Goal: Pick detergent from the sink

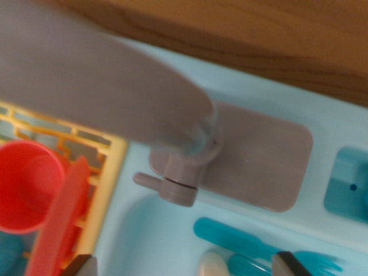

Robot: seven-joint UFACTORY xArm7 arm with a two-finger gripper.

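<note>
**Approach over the sink, detergent not yet identified**

Wrist view only, blurred. The gripper (187,265) shows as two dark fingertips at the bottom edge, one low at the wrist view's left and one low at the right, standing well apart with nothing between them: the claw is spread and empty.

A grey faucet (115,86) sweeps across the upper left, its base and small side lever sitting on a grey mounting plate (259,161). Around these is the pale blue sink (149,241), with the basin opening toward the bottom of the frame. In the basin lie a teal utensil (230,233), what looks like a teal fork (322,265) beside it, and a white rounded object (214,265) cut by the bottom edge.

At the wrist view's left, a yellow rack (109,184) holds a red cup (26,187) and a red plate (57,224) on edge. Wooden tabletop (259,40) along the top.

Detergent: cannot place it with confidence. The white rounded object may be part of it; too little shows to tell.

Judgement: search and approach step, no grasp begun. The next move calls for bringing more of the basin into view, confirming the bottle, then descending clear of the faucet spout.
</note>
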